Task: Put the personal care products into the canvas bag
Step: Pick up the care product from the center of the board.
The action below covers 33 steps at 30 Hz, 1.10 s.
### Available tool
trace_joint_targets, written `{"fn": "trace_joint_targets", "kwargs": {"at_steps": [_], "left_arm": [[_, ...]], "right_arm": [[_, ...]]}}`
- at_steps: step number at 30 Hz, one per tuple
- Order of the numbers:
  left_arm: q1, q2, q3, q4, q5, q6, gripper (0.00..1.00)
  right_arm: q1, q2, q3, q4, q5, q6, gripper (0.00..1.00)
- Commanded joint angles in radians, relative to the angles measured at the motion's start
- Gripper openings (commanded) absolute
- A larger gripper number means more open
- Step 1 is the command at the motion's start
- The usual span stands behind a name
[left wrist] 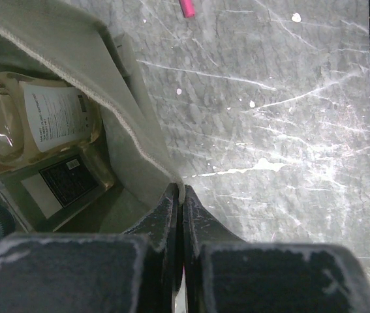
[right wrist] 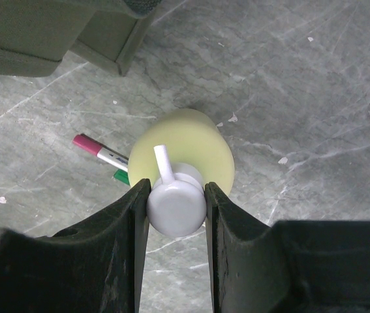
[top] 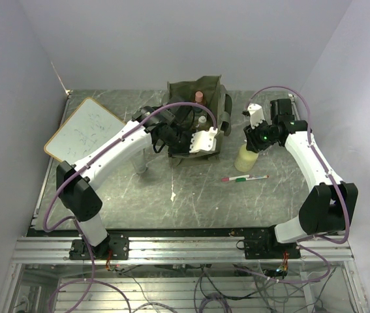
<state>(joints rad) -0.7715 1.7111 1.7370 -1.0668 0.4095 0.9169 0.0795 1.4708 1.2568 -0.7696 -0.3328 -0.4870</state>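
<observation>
The right pincer (right wrist: 176,193) pinches the white cap (right wrist: 177,212) of a yellow-green bottle (right wrist: 194,140) from both sides. The bottle seems to stand upright on the bench (right wrist: 302,98), to the right of the canvas bag (top: 179,90) and apart from it. I judge this hold doubtful. The pump cap is round, smooth plastic, so it may slip or turn, and the body below (probably the heavy part) could swing. The neck under the cap, or the stiff body itself, seems a safer place.

The left pincer (left wrist: 181,199) is pressed together on the near rim of the bag, apparently with the cloth edge between its tips. The cloth is soft and floppy, so the mouth needs holding open. Inside the bag lie a clear bottle (left wrist: 47,117) and a square bottle with a dark label.
</observation>
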Motion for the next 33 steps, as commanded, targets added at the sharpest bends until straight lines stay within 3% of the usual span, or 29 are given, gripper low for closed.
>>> {"fn": "trace_joint_targets", "kwargs": {"at_steps": [1,18,33], "left_arm": [[-0.008,-0.035,-0.005,-0.042,-0.004,-0.006,0.07],[-0.008,-0.043,-0.011,-0.042,0.006,0.001,0.07],[-0.009,-0.039,0.007,-0.042,0.007,-0.003,0.07]], "right_arm": [[-0.004,-0.046,0.078,0.047,-0.025,0.005,0.0],[-0.002,-0.134,0.237,-0.058,-0.021,0.044,0.0],[0.036,-0.085,0.479,-0.115,-0.053,0.1,0.0]]}}
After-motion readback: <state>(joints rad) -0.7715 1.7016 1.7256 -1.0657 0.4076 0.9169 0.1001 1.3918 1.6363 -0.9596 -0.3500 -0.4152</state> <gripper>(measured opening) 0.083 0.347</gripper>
